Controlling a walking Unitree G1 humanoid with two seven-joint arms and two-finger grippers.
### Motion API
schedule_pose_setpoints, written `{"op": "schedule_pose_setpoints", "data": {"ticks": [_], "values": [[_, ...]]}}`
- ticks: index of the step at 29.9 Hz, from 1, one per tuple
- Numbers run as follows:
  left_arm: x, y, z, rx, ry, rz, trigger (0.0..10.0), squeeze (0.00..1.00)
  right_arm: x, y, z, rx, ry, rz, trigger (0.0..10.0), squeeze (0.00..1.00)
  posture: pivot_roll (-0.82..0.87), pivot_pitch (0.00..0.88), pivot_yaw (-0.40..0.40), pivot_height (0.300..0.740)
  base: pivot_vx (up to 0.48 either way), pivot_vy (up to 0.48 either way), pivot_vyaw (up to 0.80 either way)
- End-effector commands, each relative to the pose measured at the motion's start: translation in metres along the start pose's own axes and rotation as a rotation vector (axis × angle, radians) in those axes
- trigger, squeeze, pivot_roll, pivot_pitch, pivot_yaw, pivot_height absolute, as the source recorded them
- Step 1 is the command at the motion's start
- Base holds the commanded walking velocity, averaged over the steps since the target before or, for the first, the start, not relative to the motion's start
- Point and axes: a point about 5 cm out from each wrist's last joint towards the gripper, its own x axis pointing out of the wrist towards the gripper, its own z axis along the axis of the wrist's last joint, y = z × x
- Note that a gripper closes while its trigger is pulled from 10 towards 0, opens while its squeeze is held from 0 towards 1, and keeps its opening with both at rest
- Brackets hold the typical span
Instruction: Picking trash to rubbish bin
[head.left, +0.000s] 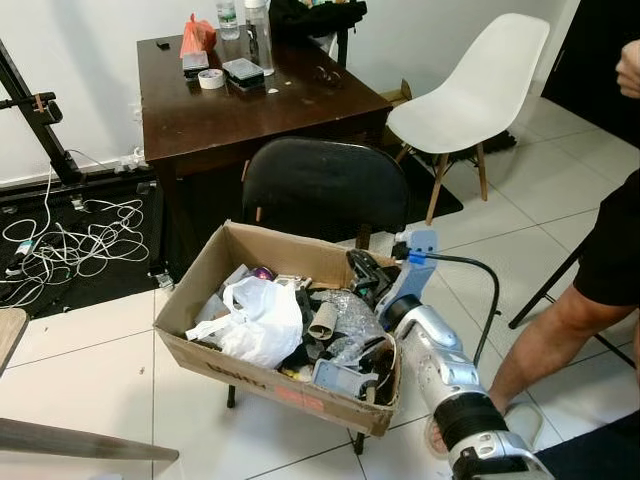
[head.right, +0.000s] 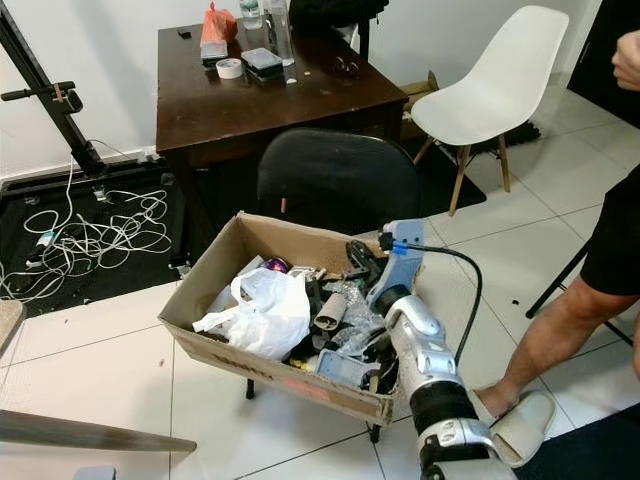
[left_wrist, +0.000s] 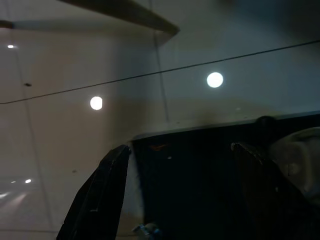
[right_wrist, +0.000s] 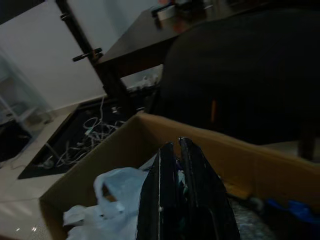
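Note:
A cardboard box (head.left: 205, 268) sits on a black chair (head.left: 325, 185) and serves as the bin. It holds a white plastic bag (head.left: 255, 318), a cardboard tube (head.left: 322, 322), clear wrap and other scraps. My right arm reaches in over the box's right side. Its gripper (head.left: 365, 270) is shut above the trash near the far wall, and I see nothing between the fingers (right_wrist: 192, 165). The white bag (right_wrist: 107, 197) lies just below and to the left of them. My left gripper (left_wrist: 181, 147) hangs open over the tiled floor, beside a dark object.
A person's bare leg (head.left: 560, 330) with a slipper stands close to the right of my arm. A white chair (head.left: 475, 90) stands at the back right. Behind the box is a dark wooden table (head.left: 250, 100) with small items. Tangled cables (head.left: 70, 235) lie at the left.

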Motion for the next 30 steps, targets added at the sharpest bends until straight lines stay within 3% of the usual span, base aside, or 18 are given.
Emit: {"op": "schedule_pose_setpoints", "data": {"ticks": [1,6,15,16,17,18,30], "values": [[-0.005,0.011,-0.010,0.032,0.029,0.015,10.0,0.00,0.001,0.001,-0.001,0.009,-0.003,0.010,10.0,0.00,-0.01,0.270,0.121,0.740,0.000,0.000,0.00],[-0.007,0.019,-0.012,0.047,0.033,0.027,10.0,0.00,0.007,0.012,-0.001,0.023,-0.012,0.069,10.0,0.00,0.00,0.280,0.132,0.740,0.000,0.000,0.00],[-0.008,0.020,-0.012,0.053,0.031,0.027,10.0,0.00,0.013,0.028,-0.012,0.040,0.025,0.104,10.0,0.00,0.00,0.280,0.130,0.740,0.000,0.000,0.00],[-0.007,0.019,-0.012,0.053,0.030,0.026,10.0,0.00,0.013,0.028,-0.014,0.033,0.035,0.093,10.0,0.06,0.00,0.278,0.127,0.740,0.000,0.000,0.00],[-0.007,0.019,-0.012,0.053,0.029,0.025,10.0,0.00,0.013,0.027,-0.015,0.034,0.040,0.071,10.0,0.70,0.00,0.278,0.127,0.740,0.000,0.000,0.00],[-0.007,0.018,-0.011,0.052,0.027,0.024,10.0,0.00,0.013,0.024,-0.016,0.022,0.045,0.050,10.0,1.00,0.00,0.276,0.124,0.740,0.000,0.000,0.00],[-0.004,0.008,-0.007,0.035,0.018,0.015,10.0,0.00,0.001,-0.005,-0.012,0.021,0.012,-0.075,10.0,1.00,-0.03,0.252,0.102,0.740,0.000,0.000,0.00]]}}
